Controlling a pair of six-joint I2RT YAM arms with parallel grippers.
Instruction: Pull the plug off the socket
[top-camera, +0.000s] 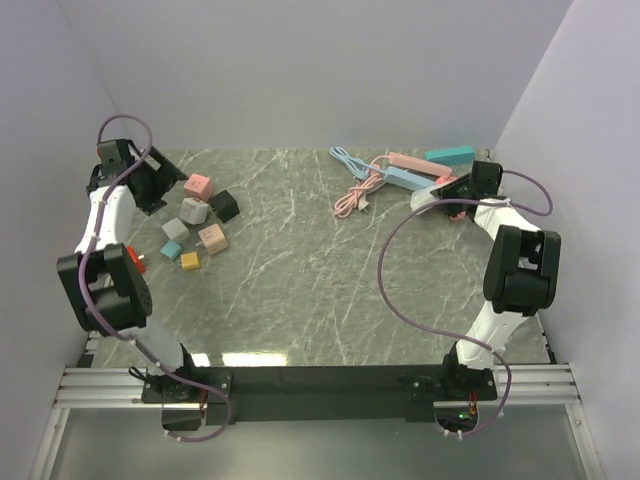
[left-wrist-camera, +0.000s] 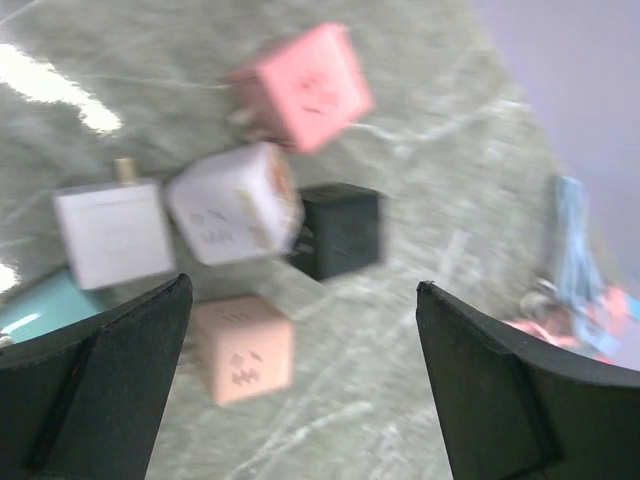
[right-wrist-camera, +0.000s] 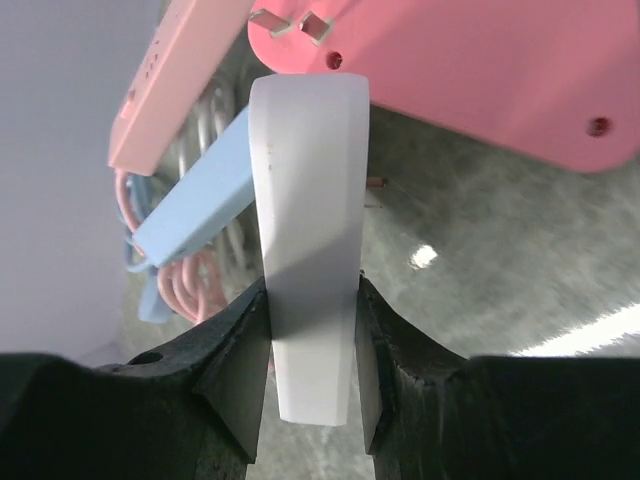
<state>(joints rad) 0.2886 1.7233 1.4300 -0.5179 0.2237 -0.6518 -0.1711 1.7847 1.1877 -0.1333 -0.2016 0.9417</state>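
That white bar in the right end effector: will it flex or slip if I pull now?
Probably stiff: the white bar shows straight edges while the right end effector pinches it. Its smooth sides may slip, since only one end is clamped.

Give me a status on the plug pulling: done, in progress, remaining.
Done: loose cube plugs lie by the left arm, in no socket. In hand: the right tool is shut on a white strip beside a pink piece; the left tool hangs open over the cube plugs, empty. Left: no seated plug shows on the white strip, so any remaining pull is unclear.
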